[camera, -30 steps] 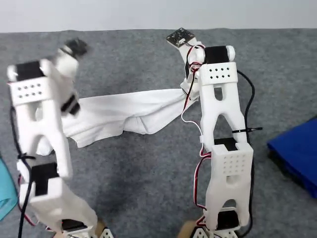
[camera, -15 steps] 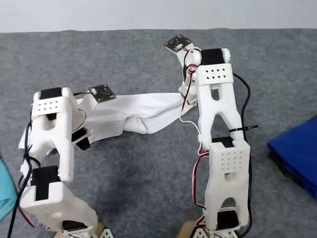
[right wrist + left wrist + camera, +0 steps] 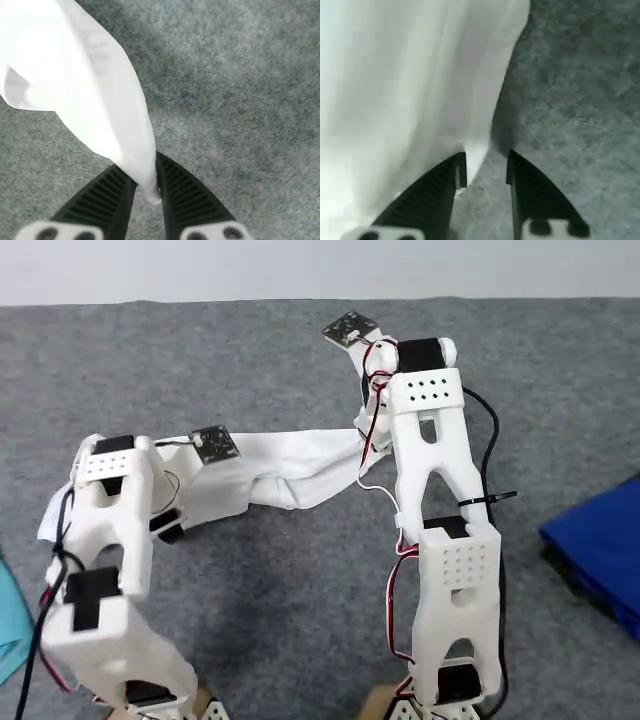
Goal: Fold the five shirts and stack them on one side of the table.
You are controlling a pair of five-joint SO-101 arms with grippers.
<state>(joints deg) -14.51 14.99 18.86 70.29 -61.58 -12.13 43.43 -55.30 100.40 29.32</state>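
Left gripper [image 3: 486, 156]: jaws a narrow way apart, low over the table [image 3: 570, 100]. An edge of the white shirt [image 3: 410, 90] dips into the gap beside one finger and is not pinched, and grey table shows between the jaws.
Right gripper [image 3: 145, 170]: closed on a fold of the white shirt. The cloth is squeezed between both fingers and a small tip pokes out past them.
White shirt: unfolded and crumpled, drawn into a long band across the middle of the table. It runs from the left arm's end over to the right arm's end.
Blue shirt [image 3: 600, 550]: at the table's right edge, well apart from the white shirt.
Teal cloth [image 3: 12, 625]: at the table's left edge, near the left arm's base, cut off by the frame.
High view: gives the white shirt's whole span between the two arms, and the two coloured cloths at opposite edges.
Left wrist view: gives the gap between the jaws and the shirt edge lying in it. The cloth nearest the lens is blurred.
Right wrist view: gives the pinch itself, with the shirt spreading away from the fingers and bare table beside it.
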